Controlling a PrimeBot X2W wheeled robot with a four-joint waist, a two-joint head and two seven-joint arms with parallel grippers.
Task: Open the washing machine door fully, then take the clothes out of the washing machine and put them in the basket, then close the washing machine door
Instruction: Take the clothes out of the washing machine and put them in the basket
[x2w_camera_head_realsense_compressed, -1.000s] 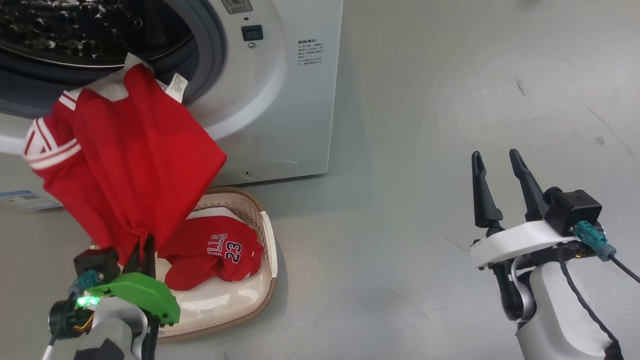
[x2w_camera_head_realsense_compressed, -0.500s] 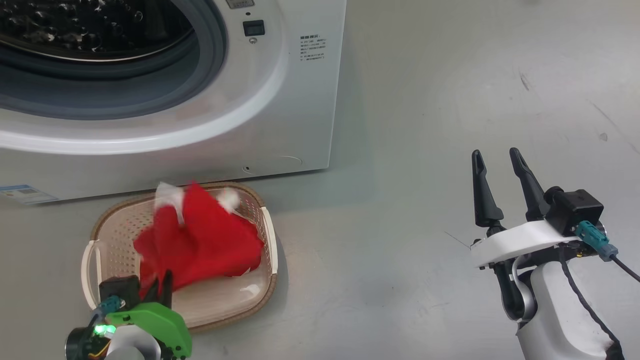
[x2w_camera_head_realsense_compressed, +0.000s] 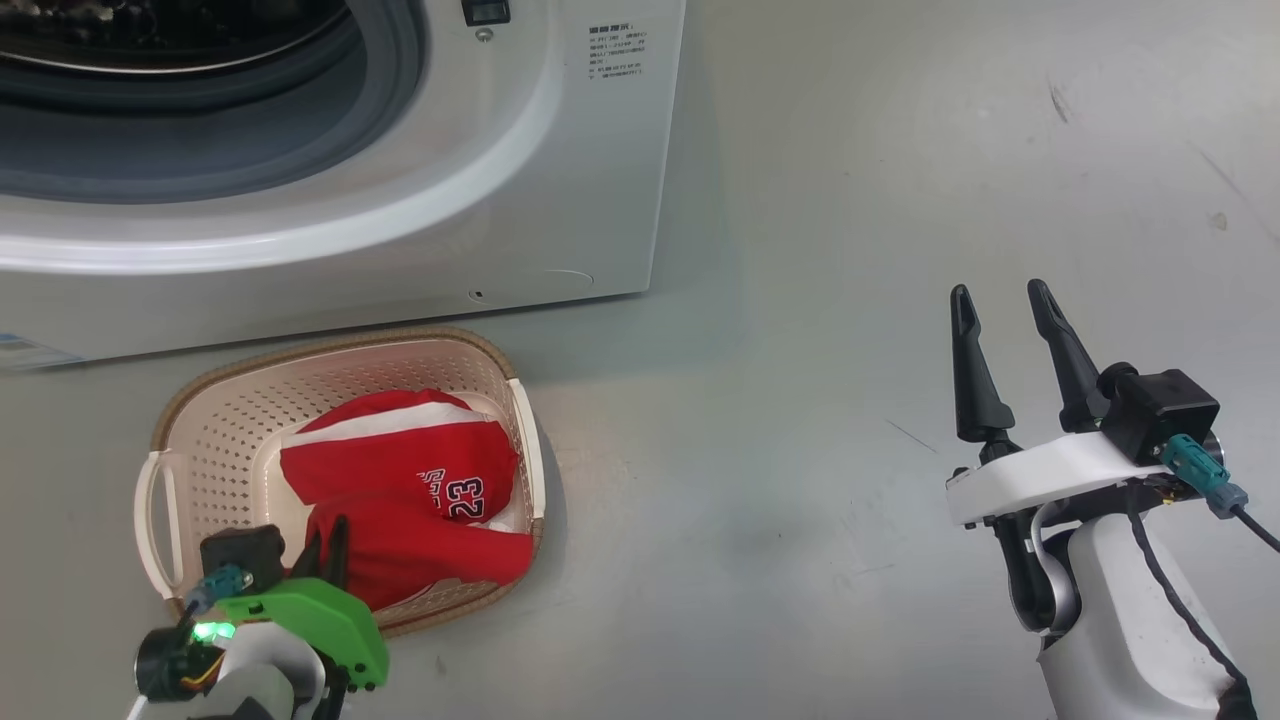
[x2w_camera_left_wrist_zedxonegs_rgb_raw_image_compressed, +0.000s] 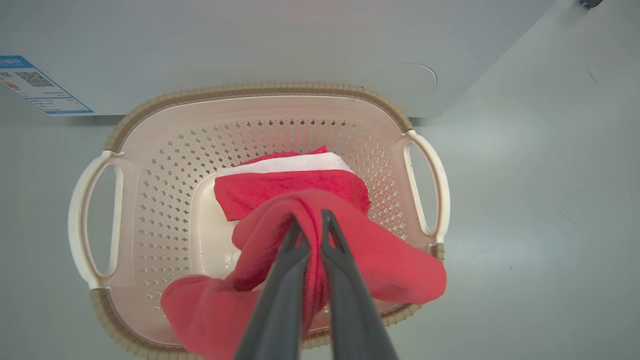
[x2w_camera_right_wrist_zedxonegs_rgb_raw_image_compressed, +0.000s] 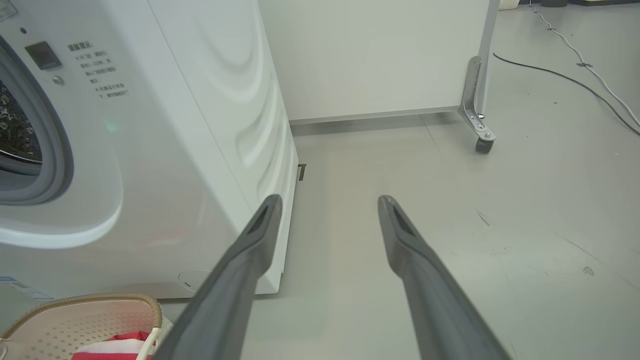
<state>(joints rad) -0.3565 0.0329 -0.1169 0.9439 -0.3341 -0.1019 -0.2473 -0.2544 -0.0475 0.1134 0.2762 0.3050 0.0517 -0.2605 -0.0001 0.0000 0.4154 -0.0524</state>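
The white washing machine (x2w_camera_head_realsense_compressed: 560, 180) stands at the top left, its porthole open with the grey seal showing; the washing machine door is out of view. In front of it on the floor sits the cream basket (x2w_camera_head_realsense_compressed: 200, 420), holding the red clothes (x2w_camera_head_realsense_compressed: 400, 470), one with the number 23. My left gripper (x2w_camera_head_realsense_compressed: 328, 538) hovers at the basket's near edge, shut on a fold of a red garment (x2w_camera_left_wrist_zedxonegs_rgb_raw_image_compressed: 390, 265) that drapes over the near rim (x2w_camera_left_wrist_zedxonegs_rgb_raw_image_compressed: 120, 330). Well to the right, my right gripper (x2w_camera_head_realsense_compressed: 1000, 295) stands open over bare floor with nothing between its fingers.
The grey floor stretches right of the machine. A blue sticker (x2w_camera_left_wrist_zedxonegs_rgb_raw_image_compressed: 40, 90) marks the machine's base. In the right wrist view a white panel on a caster wheel (x2w_camera_right_wrist_zedxonegs_rgb_raw_image_compressed: 481, 145) stands behind, with cables (x2w_camera_right_wrist_zedxonegs_rgb_raw_image_compressed: 575, 75) lying on the floor beyond it.
The red garment that hung from the porthole has come down into the basket with my left gripper. The head camera has tilted down slightly. The right arm has moved down slightly.
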